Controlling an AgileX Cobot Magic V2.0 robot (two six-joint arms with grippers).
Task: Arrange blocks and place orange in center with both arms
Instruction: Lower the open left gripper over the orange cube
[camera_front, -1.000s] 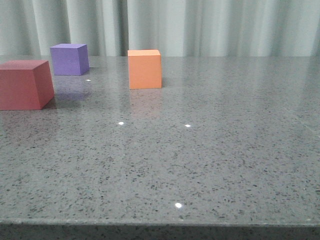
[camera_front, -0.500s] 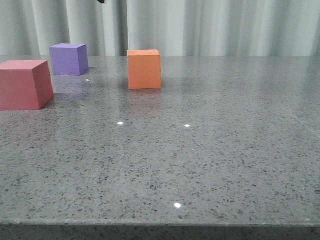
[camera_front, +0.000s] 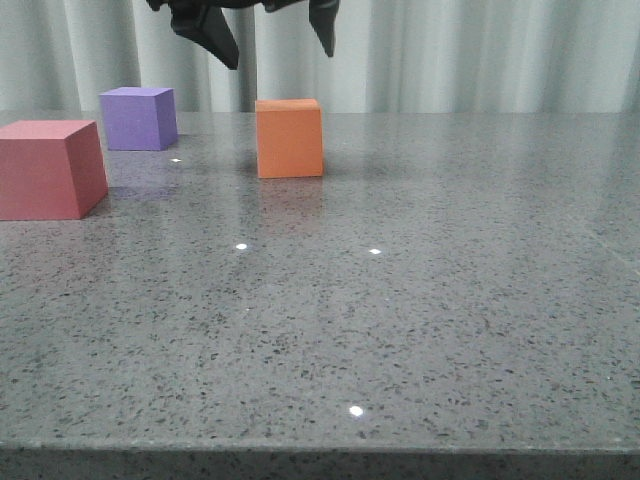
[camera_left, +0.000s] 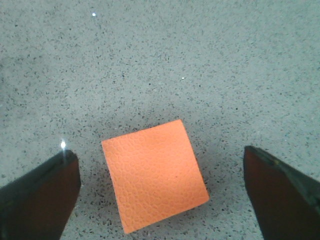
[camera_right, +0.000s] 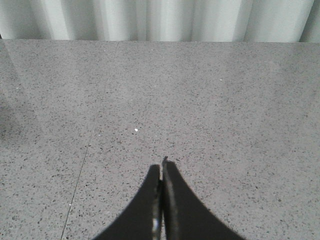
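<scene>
The orange cube (camera_front: 289, 138) stands on the grey speckled table, back and left of the middle. The purple cube (camera_front: 138, 118) is farther back to its left, and the red-pink cube (camera_front: 50, 168) sits at the left edge. My left gripper (camera_front: 278, 48) hangs open above the orange cube, not touching it. In the left wrist view the orange cube (camera_left: 154, 173) lies between the spread fingers (camera_left: 40, 197), turned a little askew to them. My right gripper (camera_right: 161, 170) is shut and empty over bare table; it does not show in the front view.
The grey speckled table (camera_front: 420, 300) reaches to a front edge near the bottom of the front view. A pale pleated curtain (camera_front: 450, 50) hangs behind its far edge.
My left gripper has come down into the front view from above and now hangs over the orange cube. The three cubes have not moved.
</scene>
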